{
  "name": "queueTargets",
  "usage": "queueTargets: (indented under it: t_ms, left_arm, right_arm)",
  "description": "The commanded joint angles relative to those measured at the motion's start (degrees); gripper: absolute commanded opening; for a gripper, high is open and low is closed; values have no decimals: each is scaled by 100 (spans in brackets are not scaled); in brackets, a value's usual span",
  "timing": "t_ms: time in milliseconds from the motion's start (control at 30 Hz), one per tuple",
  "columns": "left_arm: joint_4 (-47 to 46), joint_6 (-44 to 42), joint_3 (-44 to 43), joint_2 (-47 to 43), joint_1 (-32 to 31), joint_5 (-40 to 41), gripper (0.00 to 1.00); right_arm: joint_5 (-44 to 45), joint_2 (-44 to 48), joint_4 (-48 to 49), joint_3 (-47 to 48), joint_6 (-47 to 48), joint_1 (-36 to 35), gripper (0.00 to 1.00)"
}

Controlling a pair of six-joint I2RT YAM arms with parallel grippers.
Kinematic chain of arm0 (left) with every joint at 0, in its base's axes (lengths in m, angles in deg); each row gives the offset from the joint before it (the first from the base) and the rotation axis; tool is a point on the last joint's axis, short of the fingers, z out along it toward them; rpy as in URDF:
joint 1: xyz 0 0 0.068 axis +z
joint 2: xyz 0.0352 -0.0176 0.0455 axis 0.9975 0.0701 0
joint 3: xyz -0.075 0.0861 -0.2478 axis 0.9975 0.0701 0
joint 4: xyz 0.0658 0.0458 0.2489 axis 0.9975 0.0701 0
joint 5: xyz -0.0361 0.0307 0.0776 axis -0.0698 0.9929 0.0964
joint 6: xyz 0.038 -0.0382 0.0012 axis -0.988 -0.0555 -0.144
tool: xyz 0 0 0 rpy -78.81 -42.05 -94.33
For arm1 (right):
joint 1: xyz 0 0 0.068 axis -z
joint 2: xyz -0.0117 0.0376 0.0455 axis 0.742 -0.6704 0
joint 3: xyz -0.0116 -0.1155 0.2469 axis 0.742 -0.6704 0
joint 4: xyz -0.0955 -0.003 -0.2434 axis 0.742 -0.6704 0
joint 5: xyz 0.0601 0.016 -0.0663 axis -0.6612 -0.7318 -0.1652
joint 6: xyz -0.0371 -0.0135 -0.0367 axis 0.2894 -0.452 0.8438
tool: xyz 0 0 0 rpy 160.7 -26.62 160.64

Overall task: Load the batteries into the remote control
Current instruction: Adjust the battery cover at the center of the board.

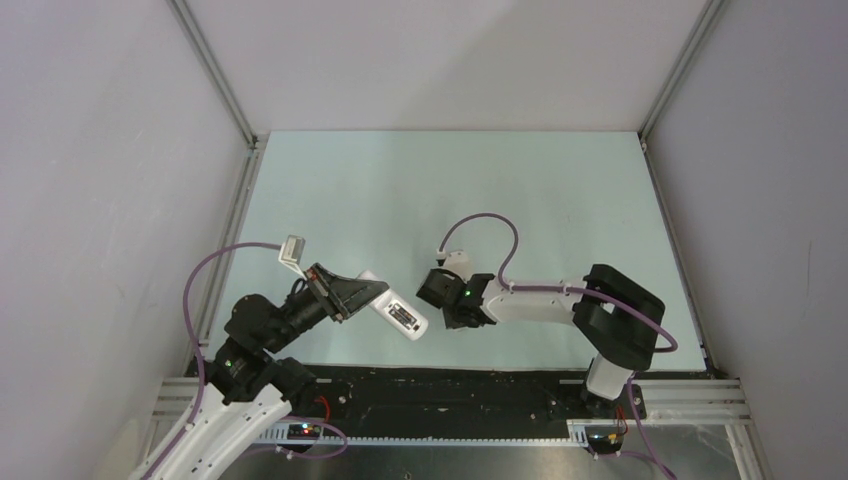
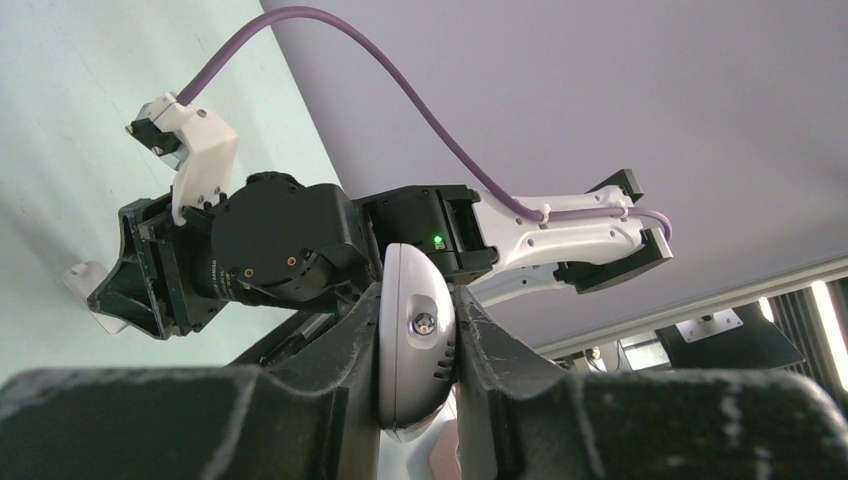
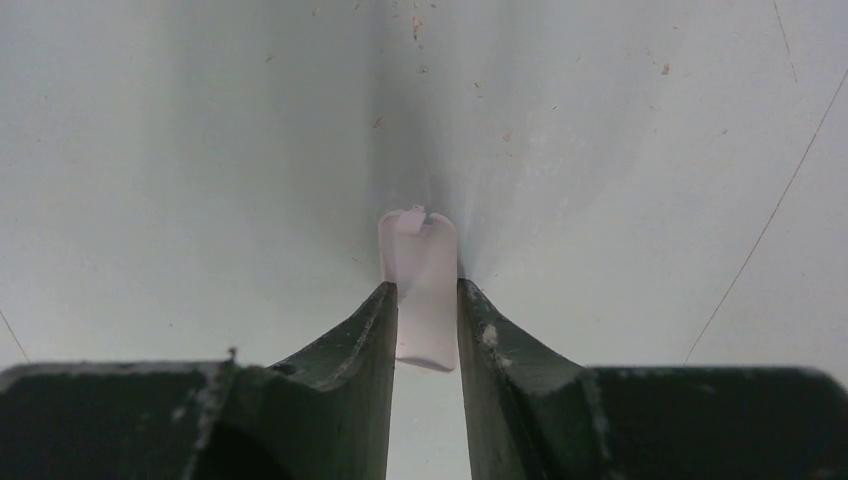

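Your left gripper [image 2: 418,298] was clamped hard on the remote control [image 2: 415,345], a finger on each side and the rounded end poking out past the fingertips. Seen from above, the handset hung over the table [image 1: 450,190] close to its near edge, a little left of centre, with its free end toward your right arm. Your right gripper [image 3: 425,292] pointed down at the surface just beside it. Its fingers were narrowed onto both long edges of a small white cover piece [image 3: 418,250], tabbed end toward the table's far edge.
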Motion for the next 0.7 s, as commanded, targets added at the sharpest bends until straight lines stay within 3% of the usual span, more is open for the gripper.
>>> queueTargets:
  t_ms: [0,133,233,667]
  left_arm:
    - [-132,16,-39,27,9,6,1]
    - [-128,15,-53,69,2,-6,1]
    - [-130,16,-52,85,9,-13,1]
    - [-126,4,-102,98,9,0,1]
  right_arm:
    - [-686,-431,252,-531,-253,-101,29]
    - [-702,-323,406,-677,-289,-94,18]
    - [-706,-276,455,-691,-242,-94,0]
    - [-7,482,139,-692,-238,-131,0]
